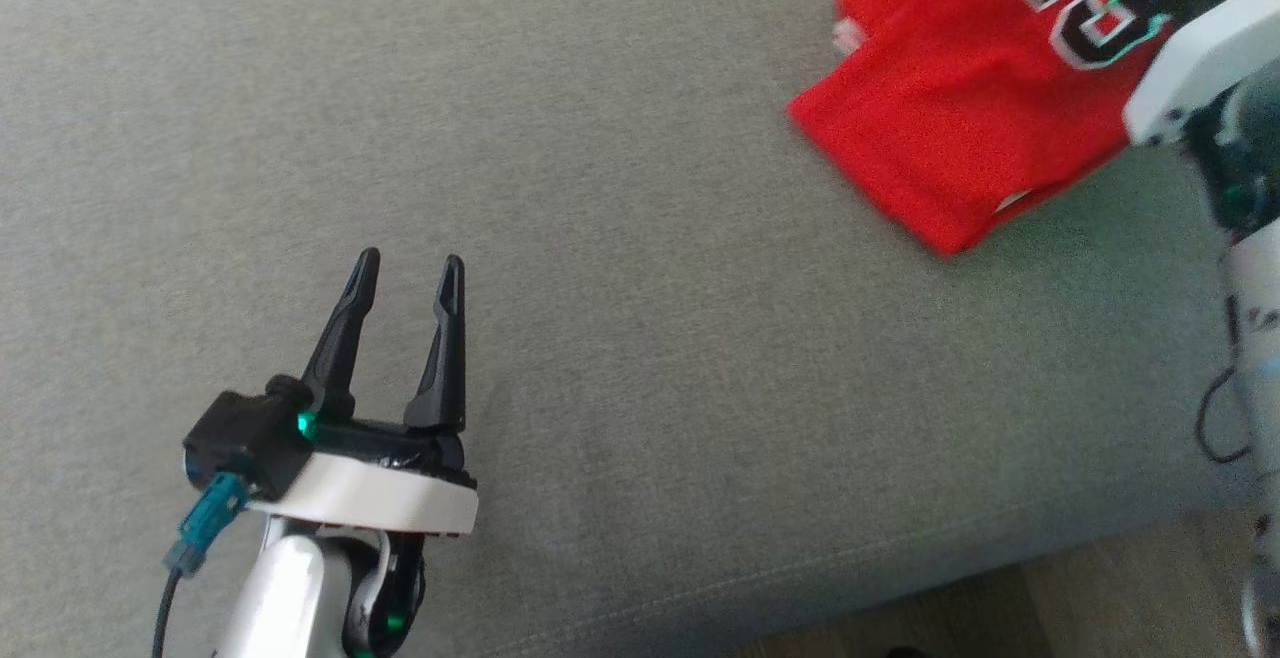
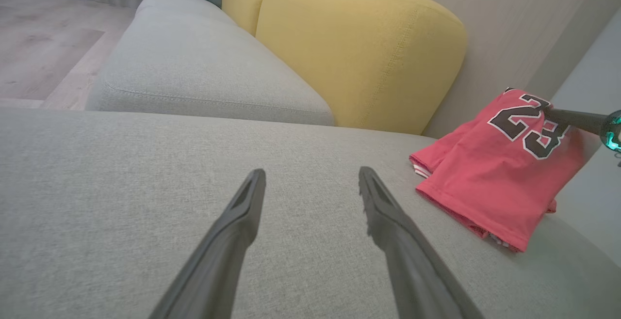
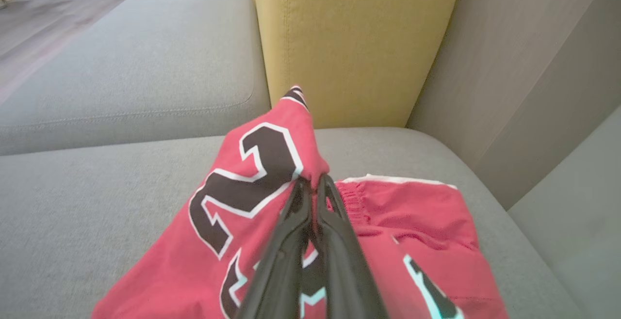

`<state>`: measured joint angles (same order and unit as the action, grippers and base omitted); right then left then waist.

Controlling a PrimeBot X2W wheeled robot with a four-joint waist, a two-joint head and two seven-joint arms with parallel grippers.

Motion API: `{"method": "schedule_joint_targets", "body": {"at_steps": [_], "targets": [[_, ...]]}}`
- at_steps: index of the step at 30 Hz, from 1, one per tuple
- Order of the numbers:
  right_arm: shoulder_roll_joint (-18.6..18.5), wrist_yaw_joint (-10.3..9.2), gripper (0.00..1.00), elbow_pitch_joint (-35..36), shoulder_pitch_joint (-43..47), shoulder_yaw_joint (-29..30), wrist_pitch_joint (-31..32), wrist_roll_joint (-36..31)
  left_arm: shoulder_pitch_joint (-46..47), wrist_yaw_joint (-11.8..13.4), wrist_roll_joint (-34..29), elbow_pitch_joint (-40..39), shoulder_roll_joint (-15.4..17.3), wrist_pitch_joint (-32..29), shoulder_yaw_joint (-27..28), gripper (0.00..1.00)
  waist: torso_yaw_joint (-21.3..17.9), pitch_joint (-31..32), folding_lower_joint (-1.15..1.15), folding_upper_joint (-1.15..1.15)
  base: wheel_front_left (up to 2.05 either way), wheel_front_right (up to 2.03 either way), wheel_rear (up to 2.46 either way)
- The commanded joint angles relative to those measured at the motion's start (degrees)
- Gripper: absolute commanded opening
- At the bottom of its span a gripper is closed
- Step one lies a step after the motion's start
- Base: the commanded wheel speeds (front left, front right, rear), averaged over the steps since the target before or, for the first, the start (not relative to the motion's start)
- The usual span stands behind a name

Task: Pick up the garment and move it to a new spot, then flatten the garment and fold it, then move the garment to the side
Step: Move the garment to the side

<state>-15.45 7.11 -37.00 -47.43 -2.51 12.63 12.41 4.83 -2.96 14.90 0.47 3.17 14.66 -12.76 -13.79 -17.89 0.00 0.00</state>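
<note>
Your right hand (image 3: 314,182) pinches the folded red numbered jersey (image 3: 170,270) lying diagonally across the grey sofa seat (image 1: 640,238); left hand (image 1: 410,273) spread wide.

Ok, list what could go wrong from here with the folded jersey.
1. The right gripper is shut on only a small peak of the jersey. Pulling from that one point may drag the fold open.
2. The left gripper hangs open over bare sofa seat, apart from the cloth. Nothing steadies the other side, so it could bunch or trail.
</note>
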Motion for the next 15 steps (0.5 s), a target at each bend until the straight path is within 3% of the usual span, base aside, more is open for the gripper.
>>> {"method": "schedule_joint_targets", "body": {"at_steps": [1, 15], "targets": [[-1.11, 0.37, 0.0, 0.82, -2.67, 0.59, -0.85, -0.93, 0.37, 0.25, 0.37, -2.04, -0.22, 0.34, 1.31, 1.0, 1.0, 0.58, 0.0, 0.0, 0.0, 0.0, 0.0], [-11.32, 0.37, 0.0, -9.34, -9.34, 12.93, -3.39, -11.92, 0.49, 0.72, 0.99, -2.8, -0.28, 0.34, -0.2, 1.0, 5.46, -1.23, 0.0, 0.0, 0.0, 0.0, 0.0]]}}
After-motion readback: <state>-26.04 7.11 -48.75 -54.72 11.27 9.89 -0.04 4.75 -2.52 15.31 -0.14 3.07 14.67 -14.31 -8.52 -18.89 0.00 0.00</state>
